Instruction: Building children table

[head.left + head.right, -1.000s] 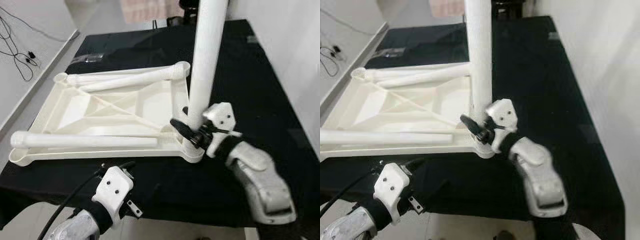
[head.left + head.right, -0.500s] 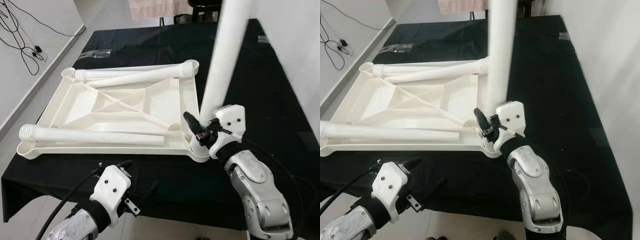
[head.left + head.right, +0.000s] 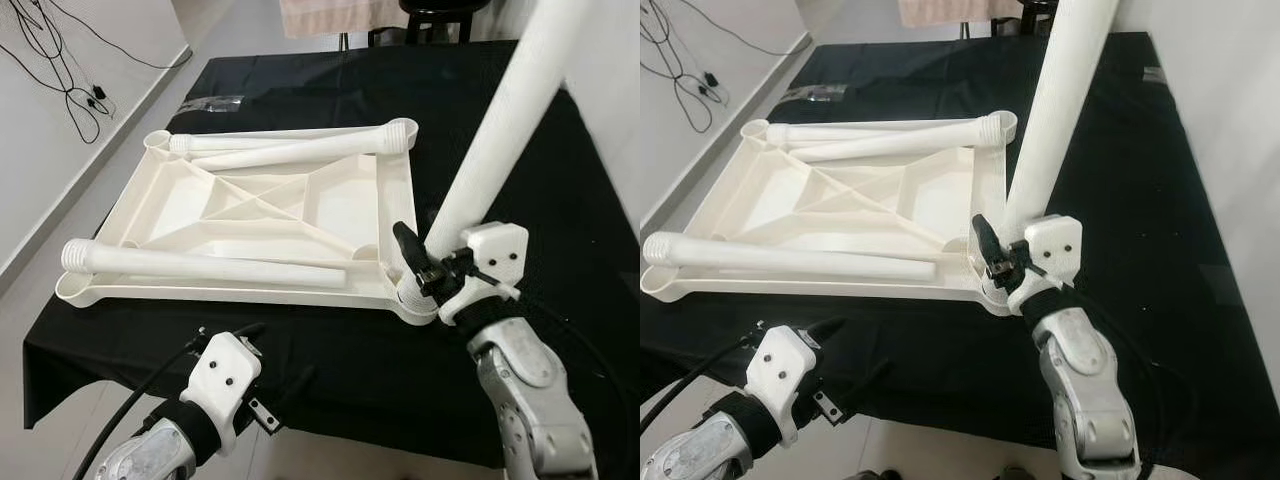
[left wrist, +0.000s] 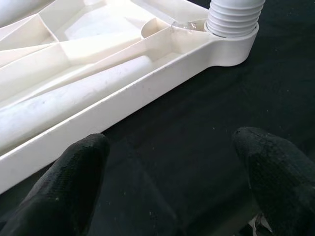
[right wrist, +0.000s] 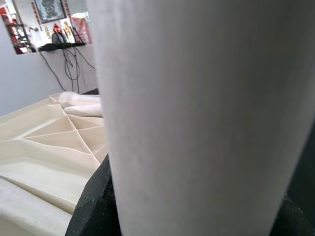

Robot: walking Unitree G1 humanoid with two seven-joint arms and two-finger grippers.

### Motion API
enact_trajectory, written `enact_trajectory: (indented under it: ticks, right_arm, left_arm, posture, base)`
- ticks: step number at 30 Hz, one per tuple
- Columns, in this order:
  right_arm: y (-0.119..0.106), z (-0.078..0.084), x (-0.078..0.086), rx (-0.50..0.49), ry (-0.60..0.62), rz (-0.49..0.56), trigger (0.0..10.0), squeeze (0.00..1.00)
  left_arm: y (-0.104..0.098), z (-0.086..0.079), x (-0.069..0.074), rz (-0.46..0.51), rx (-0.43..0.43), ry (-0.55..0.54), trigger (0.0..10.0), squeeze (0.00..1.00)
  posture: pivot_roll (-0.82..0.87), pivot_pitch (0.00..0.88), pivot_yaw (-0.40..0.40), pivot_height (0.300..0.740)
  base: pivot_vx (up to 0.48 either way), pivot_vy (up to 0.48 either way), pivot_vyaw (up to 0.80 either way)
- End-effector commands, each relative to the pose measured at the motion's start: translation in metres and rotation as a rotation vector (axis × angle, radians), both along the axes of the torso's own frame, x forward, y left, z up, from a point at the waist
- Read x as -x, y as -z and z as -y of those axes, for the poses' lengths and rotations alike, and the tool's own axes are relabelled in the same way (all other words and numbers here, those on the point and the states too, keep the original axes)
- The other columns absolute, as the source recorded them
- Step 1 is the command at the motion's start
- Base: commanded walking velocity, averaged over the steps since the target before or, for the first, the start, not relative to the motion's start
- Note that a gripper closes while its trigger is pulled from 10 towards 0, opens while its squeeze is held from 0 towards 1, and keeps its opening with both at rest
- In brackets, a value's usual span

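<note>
The white children's tabletop [image 3: 340, 205] lies upside down on a black-covered table [image 3: 330, 350]. One white leg [image 3: 500, 130] stands in the near right corner socket [image 4: 231, 29], leaning away to the right. My right gripper [image 3: 432, 268] is shut on that leg just above its ribbed base, and the leg [image 5: 197, 113] sits between its black fingers [image 5: 93, 206]. One loose leg [image 3: 200, 265] lies along the near rim, and two more [image 3: 290, 150] lie at the far side. My left gripper [image 4: 177, 172] hangs open at the table's front edge, holding nothing.
A clear plastic bag [image 3: 215, 100] lies at the far left of the table. A white wall [image 3: 610, 120] runs close along the right. A pale wall with black cables [image 3: 60, 70] lies to the left. The black cloth right of the tabletop [image 3: 1140, 180] is bare.
The view has shifted and shows more of the table. The standing leg now leans further to the right. My right gripper stays shut on it; the left gripper keeps its place.
</note>
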State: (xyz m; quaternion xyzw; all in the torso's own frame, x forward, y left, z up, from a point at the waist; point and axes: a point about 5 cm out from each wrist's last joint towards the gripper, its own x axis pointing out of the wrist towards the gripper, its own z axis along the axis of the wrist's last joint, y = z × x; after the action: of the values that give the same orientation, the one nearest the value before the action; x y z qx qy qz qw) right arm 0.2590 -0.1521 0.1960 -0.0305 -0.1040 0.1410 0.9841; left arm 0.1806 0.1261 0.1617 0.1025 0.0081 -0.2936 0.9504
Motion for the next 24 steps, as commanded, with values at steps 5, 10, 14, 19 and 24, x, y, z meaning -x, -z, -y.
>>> enact_trajectory:
  ticks: [5,10,14,19,24]
  right_arm:
    - [0.032,-0.004,-0.004,0.113,-0.171,-0.135,10.0,0.0]
    - [0.037,-0.008,-0.005,0.156,-0.33,-0.165,10.0,0.0]
    - [0.036,-0.011,-0.009,0.206,-0.445,-0.173,10.0,0.0]
    - [0.03,-0.016,-0.017,0.248,-0.624,-0.177,10.0,0.0]
    - [0.022,-0.021,-0.027,0.245,-0.77,-0.16,10.0,0.0]
  left_arm:
    - [0.006,-0.004,-0.001,-0.02,-0.03,-0.002,10.0,0.0]
    - [0.006,-0.002,0.0,-0.019,-0.026,-0.003,10.0,0.0]
    - [0.006,-0.002,0.001,-0.018,-0.025,-0.003,10.0,0.0]
    - [0.005,-0.001,0.001,-0.017,-0.02,-0.004,10.0,0.0]
    - [0.005,-0.001,0.002,-0.016,-0.016,-0.004,10.0,0.0]
  posture:
    - [0.02,0.201,0.102,0.74]
    - [0.02,0.199,0.099,0.74]
    - [0.03,0.197,0.096,0.74]
    - [0.03,0.204,0.093,0.74]
    - [0.04,0.211,0.091,0.74]
  base:
    - [0.0,0.0,0.0]
    - [0.0,0.0,0.0]
    - [0.0,0.0,0.0]
    - [0.0,0.0,0.0]
    - [0.0,0.0,0.0]
